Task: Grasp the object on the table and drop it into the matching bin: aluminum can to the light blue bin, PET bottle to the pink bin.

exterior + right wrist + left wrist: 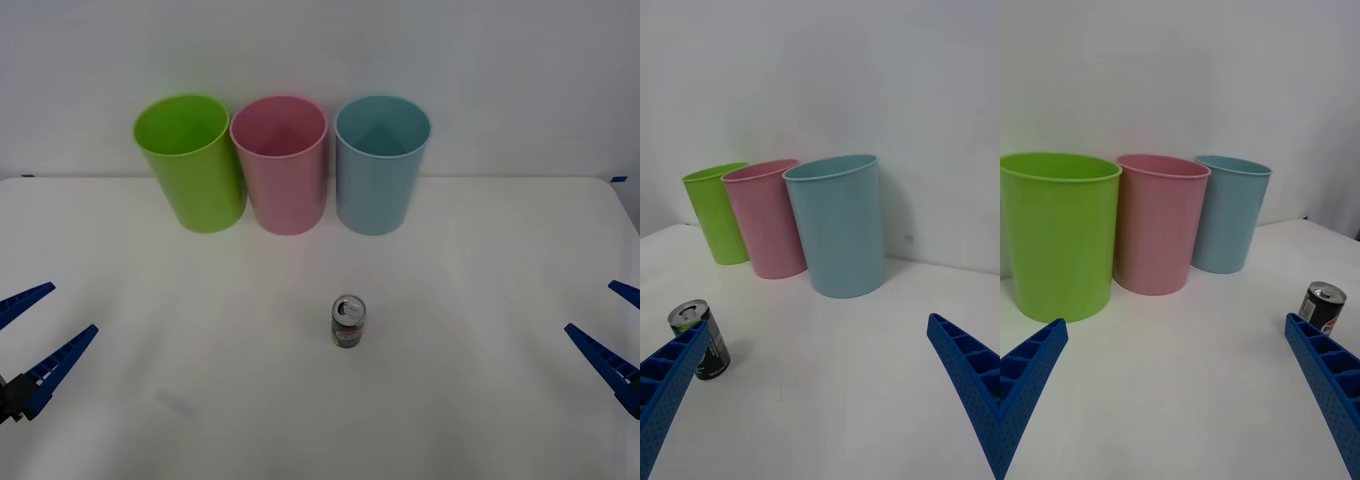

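Both grippers, left gripper (32,325) and right gripper (612,330), wait at the table (480,420) edges, jaws apart, flanking the upright can (349,321), which stands before the light blue bin (381,178), its likely destination.

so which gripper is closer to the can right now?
Right, by a little. The right gripper is open at the table's right edge; the left gripper is open at the left edge. The aluminum can stands upright between them, slightly right of centre.
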You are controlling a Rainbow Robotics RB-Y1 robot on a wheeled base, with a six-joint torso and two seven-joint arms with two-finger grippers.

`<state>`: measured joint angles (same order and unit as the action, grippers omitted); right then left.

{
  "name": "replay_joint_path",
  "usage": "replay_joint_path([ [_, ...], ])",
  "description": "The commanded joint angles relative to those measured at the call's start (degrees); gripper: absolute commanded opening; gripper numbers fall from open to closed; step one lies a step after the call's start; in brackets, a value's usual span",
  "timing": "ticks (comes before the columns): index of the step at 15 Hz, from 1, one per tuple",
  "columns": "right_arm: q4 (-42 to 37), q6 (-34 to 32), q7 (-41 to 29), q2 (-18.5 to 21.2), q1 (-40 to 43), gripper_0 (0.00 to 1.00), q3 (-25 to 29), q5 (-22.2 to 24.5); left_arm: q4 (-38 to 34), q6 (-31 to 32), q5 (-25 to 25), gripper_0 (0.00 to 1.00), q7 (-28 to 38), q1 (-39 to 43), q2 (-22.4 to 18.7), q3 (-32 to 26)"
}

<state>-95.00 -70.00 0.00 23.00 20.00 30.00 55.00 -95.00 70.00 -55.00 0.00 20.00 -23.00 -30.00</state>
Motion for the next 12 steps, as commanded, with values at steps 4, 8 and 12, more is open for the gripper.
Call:
replay_joint_path([
  [4,-0.1,-0.9,-0.4,-0.4,0.5,1.0,-0.9,0.7,0.0,0.0,0.0,1.0,0.0,0.0,0.0,0.0],
  [8,0.9,-0.9,0.3,0.2,0.9,1.0,-2.1,0.8,0.0,0.0,0.0,1.0,0.0,0.0,0.0,0.0],
  [12,2.7,-1.3,1.6,0.9,0.9,1.0,-4.5,1.5,0.0,0.0,0.0,1.0,0.0,0.0,0.0,0.0],
])
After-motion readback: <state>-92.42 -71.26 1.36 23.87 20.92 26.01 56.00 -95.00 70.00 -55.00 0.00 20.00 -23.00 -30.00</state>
